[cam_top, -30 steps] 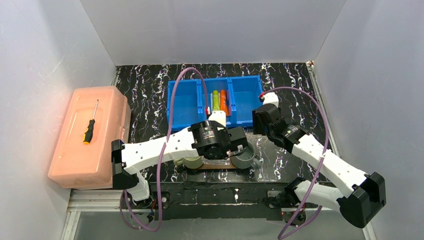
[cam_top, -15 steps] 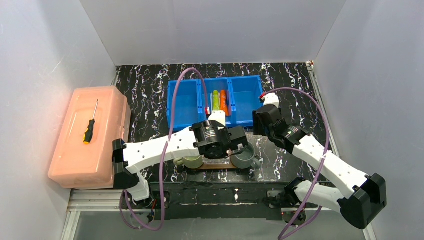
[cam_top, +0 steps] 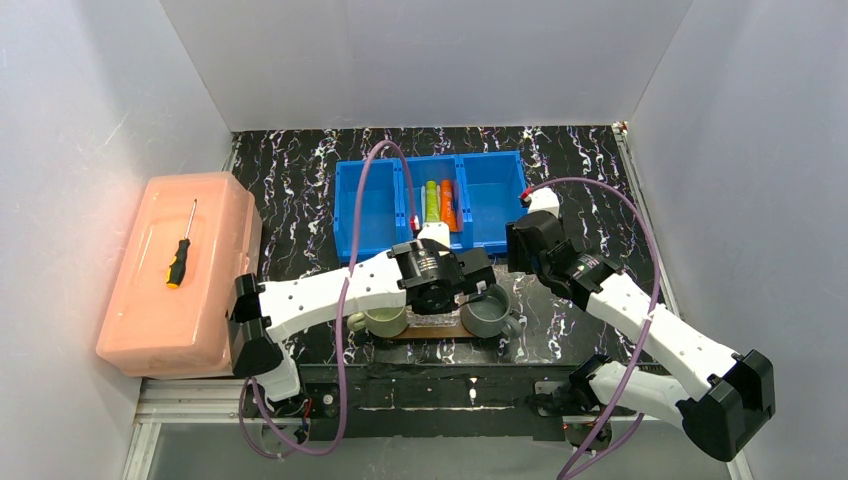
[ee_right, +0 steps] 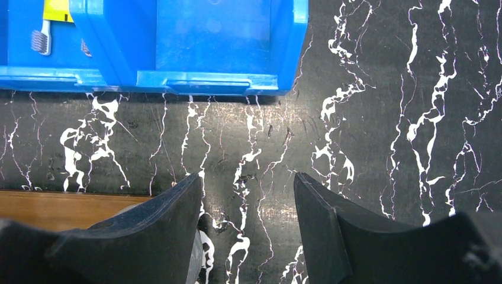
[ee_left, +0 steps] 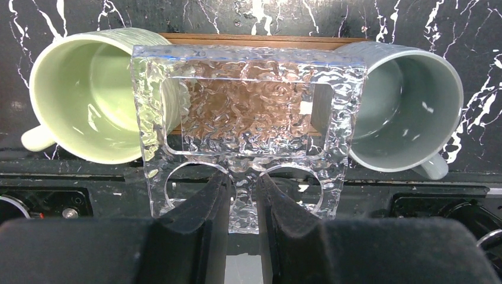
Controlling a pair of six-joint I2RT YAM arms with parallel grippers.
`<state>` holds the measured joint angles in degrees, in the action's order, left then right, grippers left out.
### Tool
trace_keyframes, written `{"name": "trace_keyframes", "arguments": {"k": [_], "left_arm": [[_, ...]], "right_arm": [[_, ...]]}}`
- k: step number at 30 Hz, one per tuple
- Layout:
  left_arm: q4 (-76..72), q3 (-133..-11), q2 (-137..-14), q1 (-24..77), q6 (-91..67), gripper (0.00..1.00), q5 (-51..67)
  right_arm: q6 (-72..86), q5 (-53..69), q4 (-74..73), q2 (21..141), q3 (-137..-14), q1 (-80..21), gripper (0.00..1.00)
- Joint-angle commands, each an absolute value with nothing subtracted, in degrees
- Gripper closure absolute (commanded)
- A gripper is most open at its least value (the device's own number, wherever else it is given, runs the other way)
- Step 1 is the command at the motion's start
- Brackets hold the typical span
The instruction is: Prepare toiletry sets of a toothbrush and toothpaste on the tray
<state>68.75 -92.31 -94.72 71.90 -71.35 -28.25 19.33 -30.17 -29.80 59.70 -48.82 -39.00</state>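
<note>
Left end effector (ee_left: pixel 243 184) clamped narrow; right end effector (ee_right: pixel 248 178) spread wide.

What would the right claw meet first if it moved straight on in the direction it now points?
Most likely the blue bin, which lies directly ahead of the open right claw. Depth is hard to judge from this view.

The blue bin (ee_right: pixel 207 80) runs across the top, with 2 of its compartments showing. In the left one lies a toothbrush (ee_right: pixel 40 40), bristle head toward the bin's near wall, with a yellow piece (ee_right: pixel 58 9) just behind it, too cropped to identify. Below the bin, over black marbled table (ee_right: pixel 385 118), the right gripper (ee_right: pixel 247 180) holds its 2 fingers (ee_right: pixel 171 213) apart, empty. The wooden tray (ee_right: pixel 53 208) lies below the bin's left part.
</note>
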Motion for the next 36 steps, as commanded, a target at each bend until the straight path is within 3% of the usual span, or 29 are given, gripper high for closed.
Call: {"name": "trace_keyframes", "arguments": {"k": [1, 36], "left_arm": [[66.9, -90.9, -95.1, 71.0, -71.1, 1.0, -28.8], [59.5, -84.5, -98.8, 68.7, -68.6, 1.0, -26.5]], "right_arm": [[19.6, -30.2, -27.8, 58.5, -47.6, -38.8, 0.33], [19.5, -29.7, -27.2, 59.0, -46.5, -38.7, 0.28]]}}
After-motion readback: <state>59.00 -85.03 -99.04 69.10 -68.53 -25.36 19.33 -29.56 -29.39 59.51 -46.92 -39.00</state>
